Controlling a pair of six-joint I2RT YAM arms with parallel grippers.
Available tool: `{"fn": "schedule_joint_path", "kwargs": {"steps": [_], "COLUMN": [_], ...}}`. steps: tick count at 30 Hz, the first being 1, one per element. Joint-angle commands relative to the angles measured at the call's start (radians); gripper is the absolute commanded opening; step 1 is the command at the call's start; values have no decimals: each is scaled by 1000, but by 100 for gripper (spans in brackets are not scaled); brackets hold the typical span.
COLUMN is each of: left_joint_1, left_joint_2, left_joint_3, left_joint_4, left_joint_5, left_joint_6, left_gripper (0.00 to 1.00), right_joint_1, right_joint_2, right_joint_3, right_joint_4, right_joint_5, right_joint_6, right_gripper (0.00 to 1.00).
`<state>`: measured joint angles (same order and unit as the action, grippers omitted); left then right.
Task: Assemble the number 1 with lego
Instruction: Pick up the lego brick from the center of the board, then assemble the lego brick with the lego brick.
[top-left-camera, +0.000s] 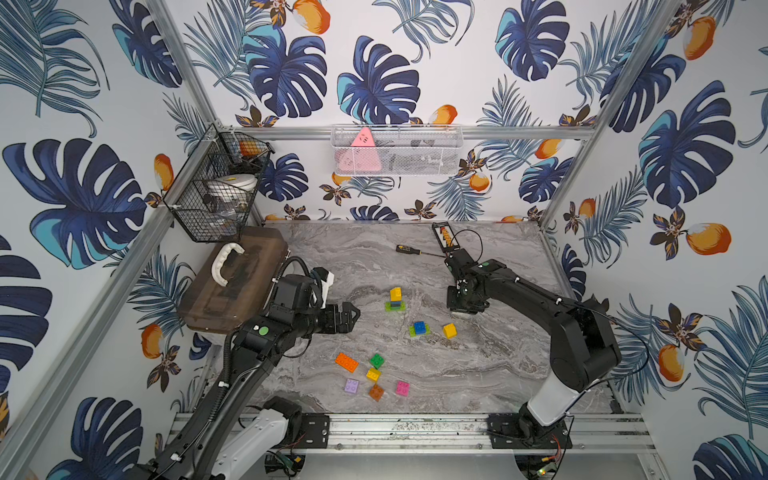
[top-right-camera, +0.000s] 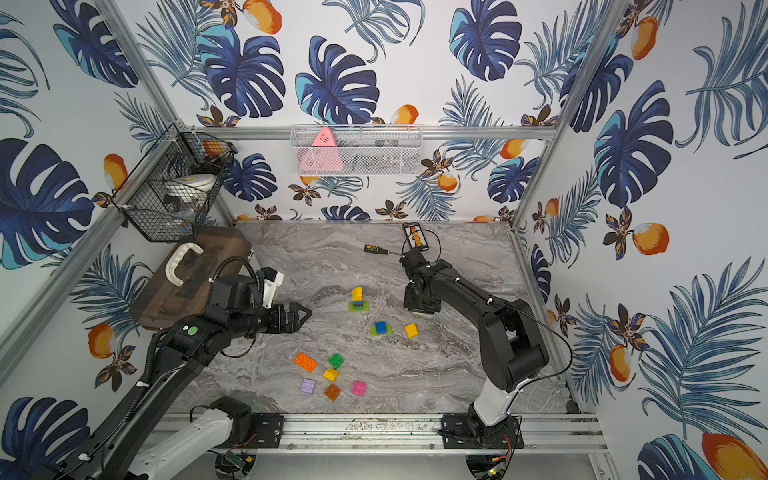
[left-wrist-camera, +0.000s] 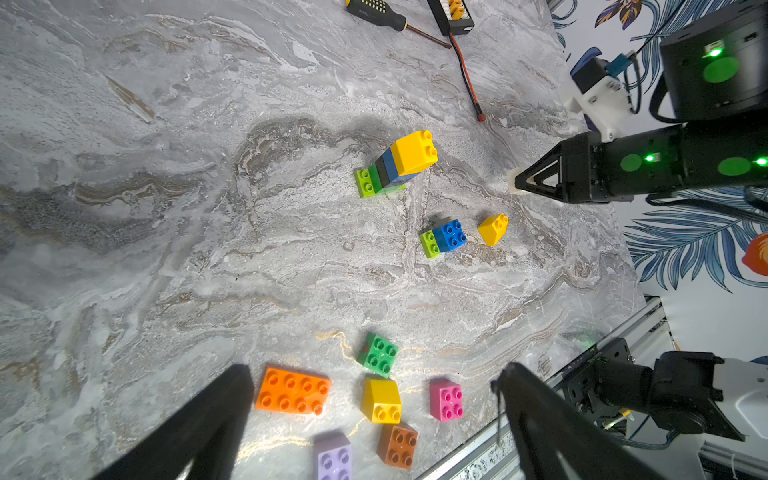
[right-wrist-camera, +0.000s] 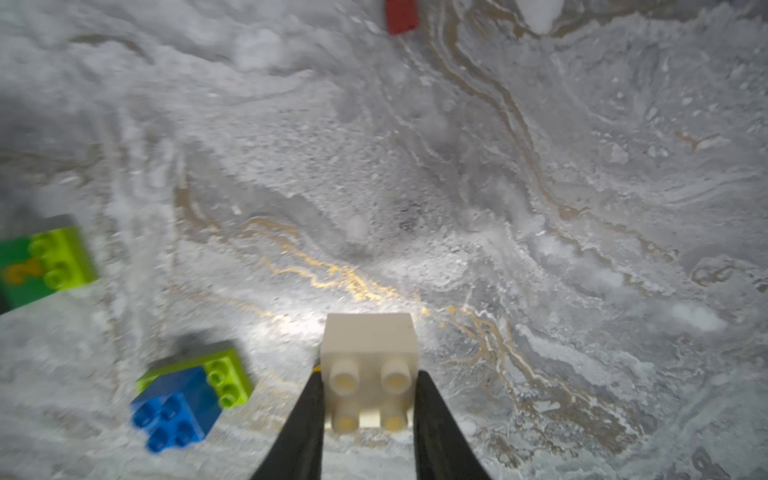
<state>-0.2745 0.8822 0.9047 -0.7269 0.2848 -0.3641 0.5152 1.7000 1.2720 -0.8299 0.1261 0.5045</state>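
Observation:
The lego lies scattered on the marble table (top-left-camera: 498, 365). A stack with a yellow top (top-left-camera: 395, 299) (top-right-camera: 358, 300) stands on a lime base mid-table. Near it are a blue brick on a lime brick (top-left-camera: 418, 328) (right-wrist-camera: 178, 409) and a lone yellow brick (top-left-camera: 449, 330). Toward the front lie an orange 2x4 (top-left-camera: 346, 361) (left-wrist-camera: 293, 390) and green (top-left-camera: 376, 360), yellow (top-left-camera: 373, 375), purple (top-left-camera: 351, 386), brown (top-left-camera: 376, 392) and pink (top-left-camera: 402, 388) bricks. My right gripper (top-left-camera: 464, 311) (right-wrist-camera: 369, 380) points down, shut on a white brick (right-wrist-camera: 369, 357). My left gripper (top-left-camera: 352, 316) (left-wrist-camera: 374, 372) hovers open, empty.
A brown toolbox (top-left-camera: 232, 278) sits at the table's left. A screwdriver (top-left-camera: 409, 249) and a black device with a cable (top-left-camera: 444, 237) lie at the back. A black wire basket (top-left-camera: 216, 183) and a white basket (top-left-camera: 395, 149) hang on the walls. A metal rail (top-left-camera: 415, 432) runs along the front.

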Motion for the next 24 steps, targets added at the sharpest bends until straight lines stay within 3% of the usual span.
{"fn": "schedule_joint_path", "kwargs": {"steps": [1,3,9,24], "left_joint_1": [2,1,1,1], "left_joint_2": [-7,-12,-25,-28], "left_joint_3": [5,5,5,4], "left_joint_4": [0,-1,-2,-3], "left_joint_5": [4,2,-6,-12], "left_joint_6": [8,9,5,5], "left_gripper": [99,99,99,99], "right_joint_1": [54,134,235,296], "right_joint_2": [-17,-18,19,75], "right_joint_3": [56,91,141,78], "right_joint_4": [-74,-87,-94,0], "right_joint_5": [25,30,22,-20], "right_joint_6": [-10,-12,16,5], "right_gripper": [24,24,23,13]}}
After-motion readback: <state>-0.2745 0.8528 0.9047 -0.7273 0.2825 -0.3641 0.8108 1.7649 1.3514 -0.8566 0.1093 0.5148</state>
